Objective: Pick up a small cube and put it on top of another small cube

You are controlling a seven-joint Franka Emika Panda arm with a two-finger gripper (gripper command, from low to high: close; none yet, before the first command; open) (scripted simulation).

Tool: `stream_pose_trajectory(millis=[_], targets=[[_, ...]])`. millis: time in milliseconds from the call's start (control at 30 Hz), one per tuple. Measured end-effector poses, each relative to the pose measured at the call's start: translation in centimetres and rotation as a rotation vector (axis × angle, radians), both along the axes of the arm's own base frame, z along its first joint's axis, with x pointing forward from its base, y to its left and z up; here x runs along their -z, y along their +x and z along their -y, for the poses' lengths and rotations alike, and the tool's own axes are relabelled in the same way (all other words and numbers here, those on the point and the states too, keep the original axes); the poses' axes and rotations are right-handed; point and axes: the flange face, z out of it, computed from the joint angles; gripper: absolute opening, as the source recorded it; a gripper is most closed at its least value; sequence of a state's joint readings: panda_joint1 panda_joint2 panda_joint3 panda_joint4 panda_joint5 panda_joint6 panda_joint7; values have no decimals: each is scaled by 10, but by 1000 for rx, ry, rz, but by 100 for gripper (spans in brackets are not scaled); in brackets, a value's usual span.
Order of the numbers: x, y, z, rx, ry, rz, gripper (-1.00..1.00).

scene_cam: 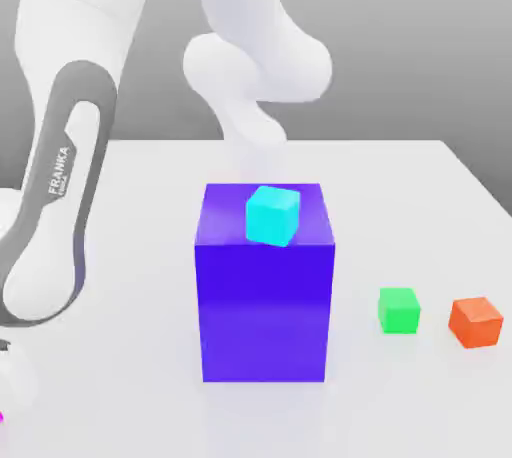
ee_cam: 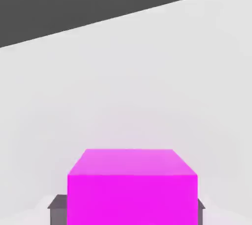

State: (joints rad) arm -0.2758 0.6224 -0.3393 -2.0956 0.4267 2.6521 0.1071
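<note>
A magenta small cube [ee_cam: 132, 189] sits between my gripper's [ee_cam: 128, 210] dark fingers [ee_cam: 58, 209], which press against both of its sides, so the gripper is shut on it. In the exterior view a sliver of this magenta cube [scene_cam: 1, 414] shows at the lower left edge, beneath the arm's white end [scene_cam: 10, 374]. A cyan small cube [scene_cam: 273, 214] rests on top of a large blue block [scene_cam: 265, 296] in the middle of the table. On the exterior view's right, a green small cube [scene_cam: 399, 310] and an orange small cube [scene_cam: 476, 322] lie on the table, apart from each other.
The white table [scene_cam: 120, 346] reaches back to a grey wall. My arm's links [scene_cam: 60, 186] rise along the exterior view's left and arch over behind the blue block. Bare table lies between the blue block and my arm at the left edge.
</note>
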Motion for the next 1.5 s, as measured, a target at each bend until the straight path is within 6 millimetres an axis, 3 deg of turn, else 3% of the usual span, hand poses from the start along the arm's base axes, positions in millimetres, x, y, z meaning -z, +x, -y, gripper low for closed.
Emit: stream_pose_trajectory(millis=[133, 200, 367, 500, 633, 767, 867, 1000, 1133, 1200, 1400, 1433, 1500], targets=[[-51, 2, 0, 2, 1, 9, -100], [-61, 14, -29, -11, 21, 26, -100], [-79, 43, -151, -92, 83, 52, -100], [-97, 45, -251, -173, 111, 67, -100], [-119, 25, -353, -272, 117, 83, -100], [-141, -26, -477, -450, 100, 105, -100], [-152, -63, -510, -480, 68, 133, -100], [-143, -130, -551, -568, 28, 112, -100], [-121, -183, -563, -637, 3, 42, -100], [-106, -193, -563, -649, 0, 11, -100], [-55, -196, -563, -652, -1, 1, -100], [-48, -196, -563, -652, -1, 1, 100], [-48, -196, -562, -651, -1, 1, 100]])
